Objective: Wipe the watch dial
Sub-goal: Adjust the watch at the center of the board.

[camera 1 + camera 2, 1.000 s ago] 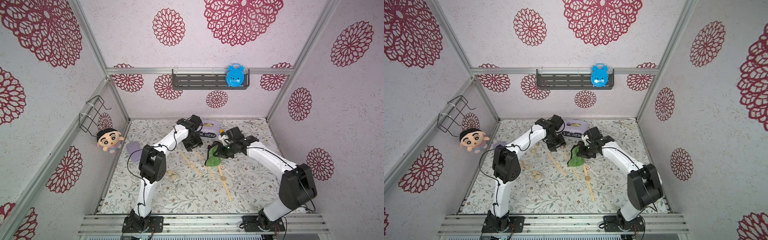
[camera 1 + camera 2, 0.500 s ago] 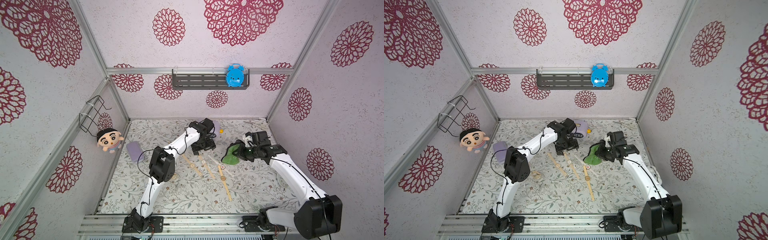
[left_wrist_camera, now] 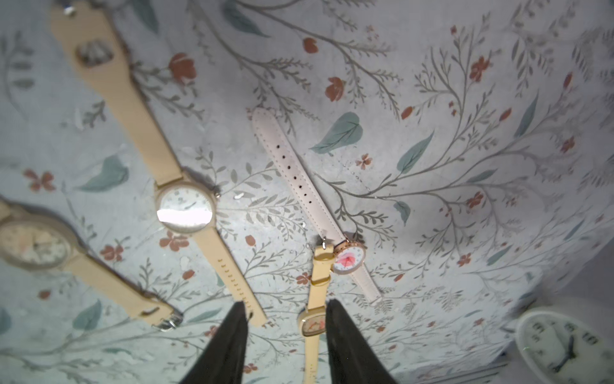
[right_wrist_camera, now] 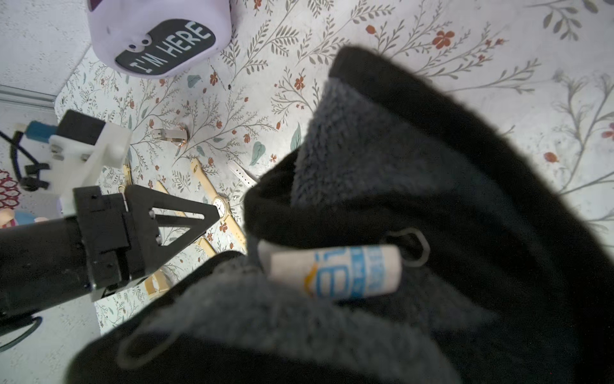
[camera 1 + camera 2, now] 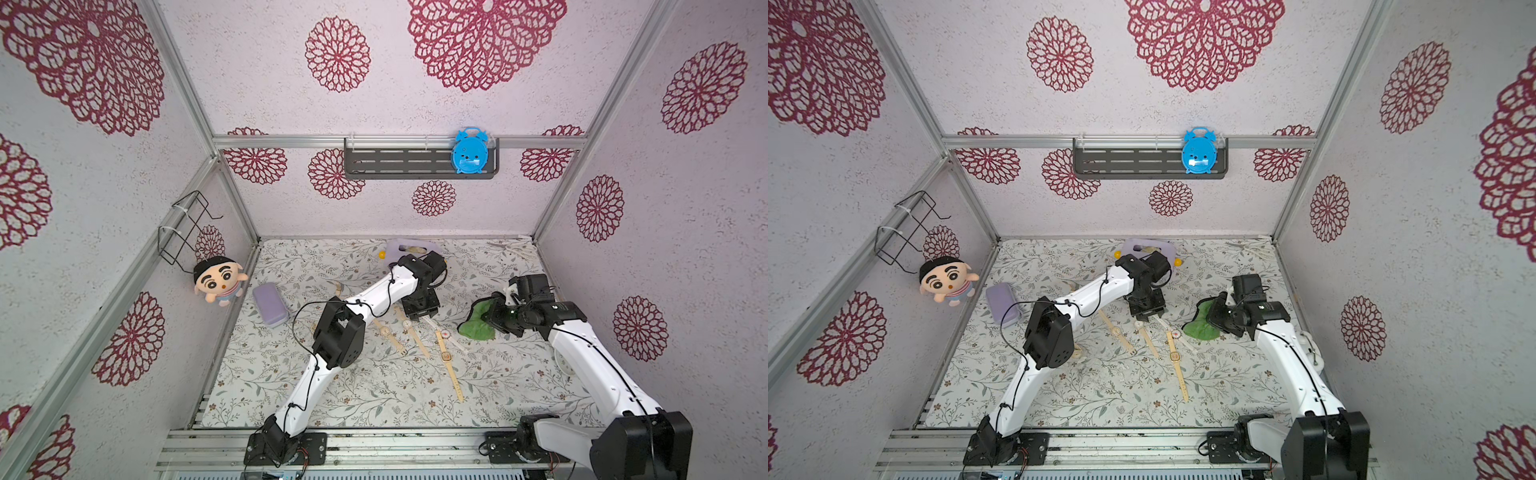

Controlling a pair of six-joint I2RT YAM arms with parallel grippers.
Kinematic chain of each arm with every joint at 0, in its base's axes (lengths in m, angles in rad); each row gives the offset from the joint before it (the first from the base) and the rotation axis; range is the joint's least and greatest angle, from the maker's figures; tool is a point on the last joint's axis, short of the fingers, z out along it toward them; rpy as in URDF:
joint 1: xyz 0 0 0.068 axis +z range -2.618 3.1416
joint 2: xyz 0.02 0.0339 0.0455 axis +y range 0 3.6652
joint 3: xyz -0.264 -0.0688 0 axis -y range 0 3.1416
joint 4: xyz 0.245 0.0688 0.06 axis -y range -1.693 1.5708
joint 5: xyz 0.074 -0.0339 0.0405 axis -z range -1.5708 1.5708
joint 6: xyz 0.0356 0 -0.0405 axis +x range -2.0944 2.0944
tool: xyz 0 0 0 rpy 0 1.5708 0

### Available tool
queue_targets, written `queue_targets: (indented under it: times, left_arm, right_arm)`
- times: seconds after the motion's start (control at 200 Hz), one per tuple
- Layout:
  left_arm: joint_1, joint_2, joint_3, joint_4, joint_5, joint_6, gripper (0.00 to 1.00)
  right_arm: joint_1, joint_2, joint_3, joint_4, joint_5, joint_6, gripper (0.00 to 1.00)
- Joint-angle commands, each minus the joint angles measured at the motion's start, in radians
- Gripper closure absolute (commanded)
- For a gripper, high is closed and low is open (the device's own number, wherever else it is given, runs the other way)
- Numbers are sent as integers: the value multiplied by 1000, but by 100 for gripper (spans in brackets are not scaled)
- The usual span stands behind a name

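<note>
Four watches (image 5: 407, 325) lie flat on the flowered mat (image 5: 374, 399), mid-floor, straps fanned side by side, between the two arms in both top views.

Left wrist view:
- A round-faced tan watch (image 3: 184, 207) has glare across its glass.
- A pink-dial watch (image 3: 349, 257) sits on a pale strap. Its case touches the buckle end of a yellow-strap watch (image 3: 312, 324) with a small squarish face.
- The fourth watch (image 3: 33, 241) is at the frame edge, blurred.

Left gripper (image 3: 286, 303) hangs over the far ends of the straps, pointing down. Its fingers (image 3: 232, 339) stand apart with nothing between them. The squarish face shows through the gap, on the mat below. Whether the tips touch the mat, cannot tell.

Right gripper (image 5: 493, 311) is off to the side of the watches, clamped tight on a green cloth (image 5: 478, 324) that bunches and hangs low over the mat. The cloth fills most of the right wrist view, looking dark there, with a white and blue label (image 4: 335, 274).

Around the edges:
- purple case (image 5: 270, 305) near the left wall
- plush doll (image 5: 218, 282) beside it
- blue alarm clock (image 5: 469, 151) on the wall shelf (image 5: 395, 164)
- purple box (image 4: 159, 36) lettered "I'M HERE" at the back
</note>
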Motion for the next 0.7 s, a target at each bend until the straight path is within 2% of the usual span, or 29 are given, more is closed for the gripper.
queue_targets:
  times: [0.0,0.045,0.175,0.36,0.5,0.695]
  left_arm:
    - [12,46,44,26,-6,-50,88]
    - [14,56,50,33,-1,-65,100]
    - [21,78,56,51,33,-71,100]
    - [60,79,79,0,66,4,100]
    - [62,54,6,26,71,15,100]
    - [56,30,-72,109,46,-19,100]
  right_arm:
    - [-4,-5,2,8,-8,3,100]
    - [-5,4,8,8,-16,-2,100]
    - [-3,21,27,9,-14,-3,100]
    - [-3,24,38,10,19,42,100]
    - [-1,22,16,42,2,59,100]
    - [0,-1,-48,98,-19,12,100]
